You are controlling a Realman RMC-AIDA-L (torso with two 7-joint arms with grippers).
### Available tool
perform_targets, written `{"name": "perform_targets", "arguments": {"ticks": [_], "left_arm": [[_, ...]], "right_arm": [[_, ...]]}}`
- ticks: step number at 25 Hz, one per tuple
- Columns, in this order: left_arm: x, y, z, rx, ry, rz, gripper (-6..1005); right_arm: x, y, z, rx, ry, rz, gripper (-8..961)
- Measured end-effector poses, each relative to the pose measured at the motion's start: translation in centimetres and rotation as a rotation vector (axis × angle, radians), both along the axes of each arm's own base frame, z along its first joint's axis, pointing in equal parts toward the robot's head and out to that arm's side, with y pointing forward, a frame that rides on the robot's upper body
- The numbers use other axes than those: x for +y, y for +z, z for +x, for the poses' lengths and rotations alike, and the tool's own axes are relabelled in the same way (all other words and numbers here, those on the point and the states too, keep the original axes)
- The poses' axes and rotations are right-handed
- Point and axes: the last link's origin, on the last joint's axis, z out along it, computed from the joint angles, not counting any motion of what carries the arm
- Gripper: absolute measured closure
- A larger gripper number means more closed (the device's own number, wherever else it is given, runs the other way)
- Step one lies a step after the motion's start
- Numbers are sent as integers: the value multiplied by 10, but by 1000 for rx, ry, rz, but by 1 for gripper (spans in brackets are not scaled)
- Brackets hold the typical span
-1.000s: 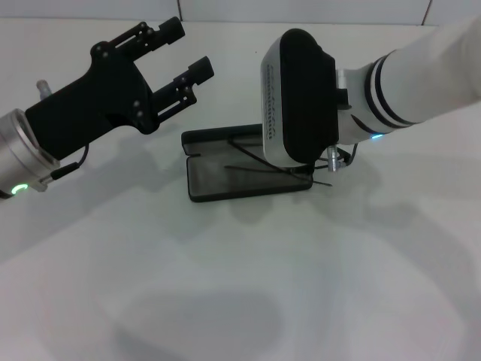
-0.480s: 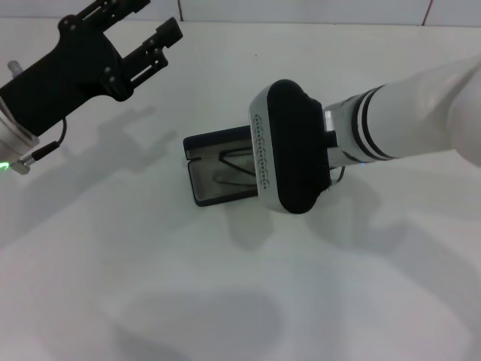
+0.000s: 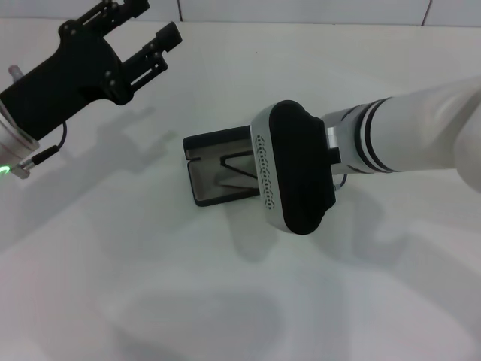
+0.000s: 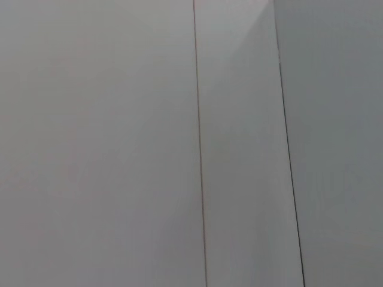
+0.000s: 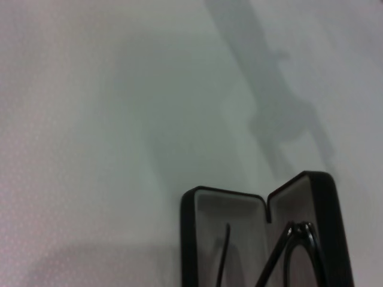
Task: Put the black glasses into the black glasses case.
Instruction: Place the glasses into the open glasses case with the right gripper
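The black glasses case [image 3: 204, 171] lies open at the table's middle, grey lining up, and also shows in the right wrist view [image 5: 194, 210]. The black glasses [image 3: 234, 167] rest inside it as thin black lines; the right wrist view shows a rim and slim temple arms [image 5: 297, 240]. My right arm's wrist housing [image 3: 294, 167] hangs over the case's right half and hides it, along with the right gripper's fingers. My left gripper [image 3: 154, 19] is raised at the far left, well away from the case, open and holding nothing.
The white table [image 3: 150, 286] spreads out around the case, with a tiled wall at the back. The left wrist view shows only grey wall panels [image 4: 119, 143].
My left arm has shifted slightly farther left, away from the case. My right wrist has dropped forward over the case, covering more of it.
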Motion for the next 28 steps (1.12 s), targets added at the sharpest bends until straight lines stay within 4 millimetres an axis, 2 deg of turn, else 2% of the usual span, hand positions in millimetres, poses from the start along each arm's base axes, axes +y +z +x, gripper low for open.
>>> {"name": "perform_targets", "arguments": {"ticks": [11,28], "left_arm": [[-3,-1,-2,-2,2,-5,343],[-4,-2,-2,-1,1,0,343]], "right_arm": [[-12,-2,-1,12,135,52,725],[-9,0,5,27,188,82,718]]}}
